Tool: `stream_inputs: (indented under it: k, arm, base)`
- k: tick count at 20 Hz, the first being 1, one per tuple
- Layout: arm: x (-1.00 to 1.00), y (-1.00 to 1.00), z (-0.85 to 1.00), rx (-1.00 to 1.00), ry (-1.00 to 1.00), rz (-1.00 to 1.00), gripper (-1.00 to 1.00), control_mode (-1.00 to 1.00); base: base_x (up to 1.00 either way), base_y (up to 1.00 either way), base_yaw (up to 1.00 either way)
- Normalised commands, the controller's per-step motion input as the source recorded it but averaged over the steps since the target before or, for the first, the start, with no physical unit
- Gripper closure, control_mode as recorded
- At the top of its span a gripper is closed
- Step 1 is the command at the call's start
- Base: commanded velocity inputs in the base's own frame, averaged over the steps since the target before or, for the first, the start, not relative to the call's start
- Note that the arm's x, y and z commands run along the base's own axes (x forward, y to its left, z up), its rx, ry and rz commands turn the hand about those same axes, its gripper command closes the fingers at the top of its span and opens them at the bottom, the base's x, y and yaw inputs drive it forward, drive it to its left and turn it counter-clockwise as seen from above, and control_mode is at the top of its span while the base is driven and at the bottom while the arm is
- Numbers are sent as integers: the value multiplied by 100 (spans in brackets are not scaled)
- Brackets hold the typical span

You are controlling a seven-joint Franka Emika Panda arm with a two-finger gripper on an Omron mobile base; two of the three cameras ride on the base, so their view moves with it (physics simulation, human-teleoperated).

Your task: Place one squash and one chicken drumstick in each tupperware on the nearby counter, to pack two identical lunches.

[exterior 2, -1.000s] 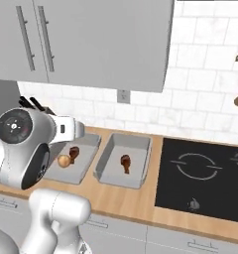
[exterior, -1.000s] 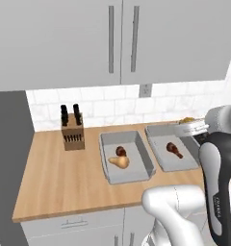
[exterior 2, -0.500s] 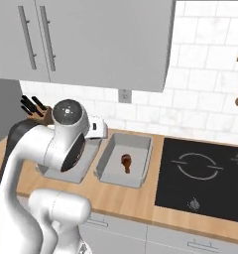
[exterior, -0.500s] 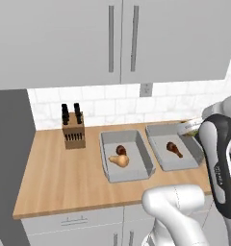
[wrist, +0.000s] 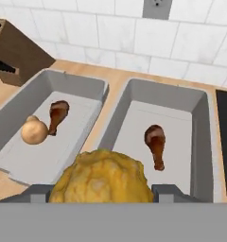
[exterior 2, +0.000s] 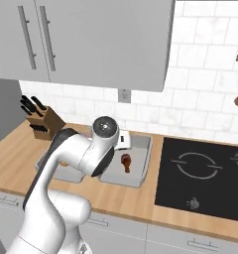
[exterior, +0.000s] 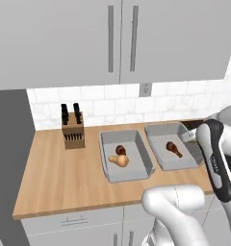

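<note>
My gripper (wrist: 104,193) is shut on the yellow lumpy squash (wrist: 104,176), held above the near end of the right tupperware (wrist: 200,142). That grey tray holds one chicken drumstick (wrist: 156,142), also visible from the left base (exterior: 174,149) and the right base (exterior 2: 126,161). The left tupperware (wrist: 82,85) holds the tan pear-shaped squash (wrist: 34,131) and another drumstick (wrist: 57,116) side by side. In the left base view both trays (exterior: 142,153) (exterior: 161,130) sit on the wooden counter (exterior: 64,173). My arm (exterior 2: 81,154) hides much of the left tray in the right base view.
A wooden knife block (exterior: 72,131) stands at the back left of the counter. The black stovetop (exterior 2: 205,173) lies right of the trays. A tiled wall with an outlet (wrist: 156,7) rises behind, and grey upper cabinets (exterior: 122,38) hang overhead.
The arm has swung to the right, carrying the hand with the yellow squash from in front of the trays to over the right tupperware. The trays and their contents have not moved.
</note>
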Motion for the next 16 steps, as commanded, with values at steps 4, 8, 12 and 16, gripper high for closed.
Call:
stream_inputs:
  k: [4, 8, 12, 16]
  arm:
    - [100, -1, -43, 0, 19, 1, 100, -100]
    - [96, 0, -43, 0, 14, 1, 100, -100]
    - [70, -7, -51, 0, 1, 4, 100, -100]
    - [34, -20, -61, 0, 0, 3, 100, -100]
  base:
    - [0, 0, 0]
    - [0, 0, 0]
    - [0, 0, 0]
    - [0, 0, 0]
